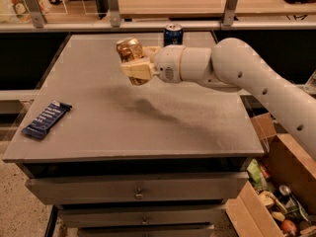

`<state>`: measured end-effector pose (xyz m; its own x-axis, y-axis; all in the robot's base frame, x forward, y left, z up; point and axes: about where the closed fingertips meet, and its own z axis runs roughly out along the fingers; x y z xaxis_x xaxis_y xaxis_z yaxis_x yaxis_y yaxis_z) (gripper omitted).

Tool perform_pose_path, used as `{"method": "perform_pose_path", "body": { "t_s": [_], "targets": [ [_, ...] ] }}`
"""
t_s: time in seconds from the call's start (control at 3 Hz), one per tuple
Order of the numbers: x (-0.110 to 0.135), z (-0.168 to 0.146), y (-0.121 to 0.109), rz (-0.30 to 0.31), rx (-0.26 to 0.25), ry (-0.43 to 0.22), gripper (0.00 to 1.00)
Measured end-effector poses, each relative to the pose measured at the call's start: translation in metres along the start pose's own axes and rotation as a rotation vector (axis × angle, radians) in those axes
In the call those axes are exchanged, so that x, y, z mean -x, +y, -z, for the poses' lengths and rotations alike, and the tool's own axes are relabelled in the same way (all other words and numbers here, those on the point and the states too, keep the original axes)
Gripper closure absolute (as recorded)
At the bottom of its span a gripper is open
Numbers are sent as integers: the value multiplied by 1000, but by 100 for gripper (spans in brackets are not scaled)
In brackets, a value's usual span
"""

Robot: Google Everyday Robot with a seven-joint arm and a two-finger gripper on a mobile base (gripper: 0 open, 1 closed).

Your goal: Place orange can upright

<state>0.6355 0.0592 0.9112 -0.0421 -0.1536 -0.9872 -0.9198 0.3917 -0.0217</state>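
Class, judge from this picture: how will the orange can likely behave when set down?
Held in the end effector above the far half of the table, the orange can looks round and smooth, so it would probably roll if laid sideways. Shiny metal may slip. Released tilted, it could tip.
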Motion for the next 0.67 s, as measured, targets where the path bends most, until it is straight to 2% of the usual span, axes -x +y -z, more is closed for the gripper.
{"method": "perform_pose_path", "body": {
  "t_s": [0.67],
  "targets": [
    [4, 28, -9, -15, -31, -41, 100]
  ]
}}
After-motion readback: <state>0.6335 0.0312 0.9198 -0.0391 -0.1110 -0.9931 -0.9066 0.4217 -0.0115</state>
